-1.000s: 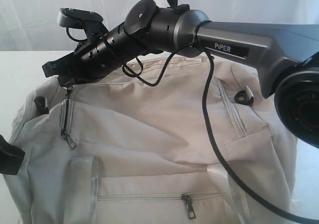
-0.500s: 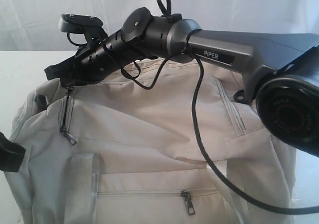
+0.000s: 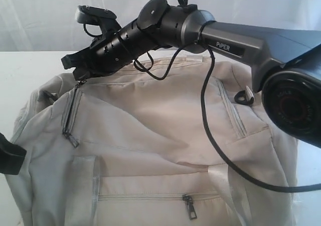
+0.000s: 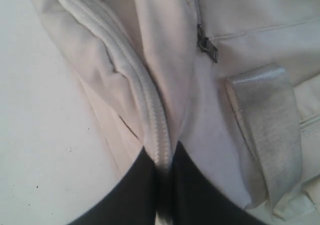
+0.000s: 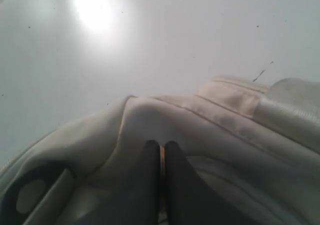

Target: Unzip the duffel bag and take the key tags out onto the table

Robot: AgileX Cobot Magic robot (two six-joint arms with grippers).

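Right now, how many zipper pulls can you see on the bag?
3: one zipper pull left on the duffel bag, one low in front. A third is in the right gripper.

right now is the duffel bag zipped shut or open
Partly open: the duffel bag shows a narrow gap between the zipper pull on the left and the right gripper.

Cream duffel bag, white table
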